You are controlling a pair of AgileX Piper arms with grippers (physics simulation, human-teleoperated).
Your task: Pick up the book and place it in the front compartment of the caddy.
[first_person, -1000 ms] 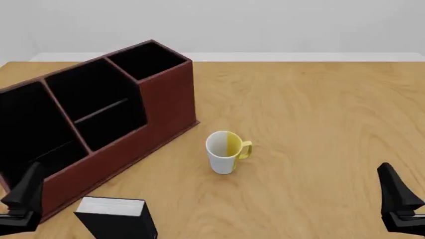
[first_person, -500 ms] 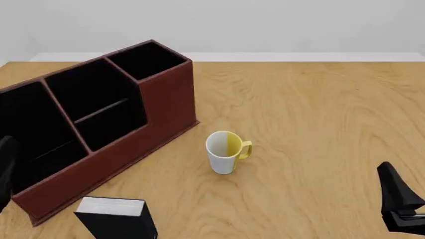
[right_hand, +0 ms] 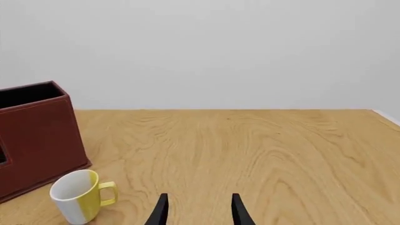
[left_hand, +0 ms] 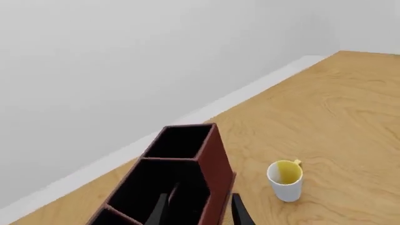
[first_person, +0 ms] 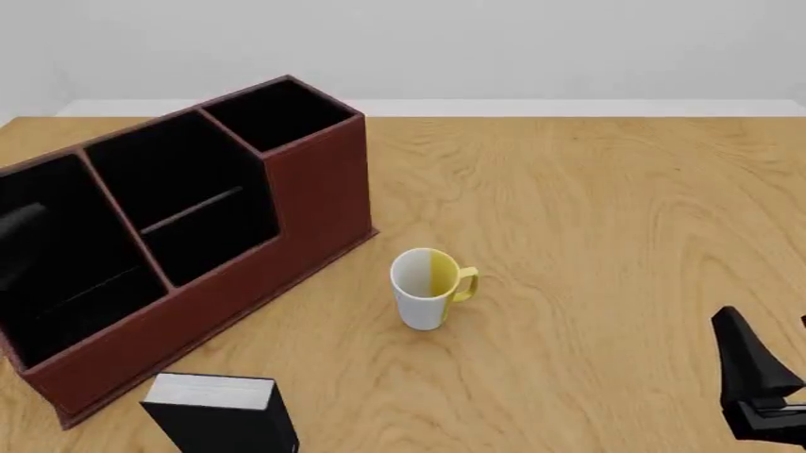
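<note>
Left claw hovers spread above the caddy; right claw, seemingly low, likewise spread.

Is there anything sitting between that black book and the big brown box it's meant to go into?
Nothing visible does. The book stands on the table just beside the near wall of the box, with only bare wood between them. The mug stands off to the right, out of that path.

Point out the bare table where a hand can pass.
Widest bare wood: right of the mug, running to the far edge. A narrower lane lies between mug and caddy. Crowded: the near left corner, where the book stands close to the caddy.
</note>
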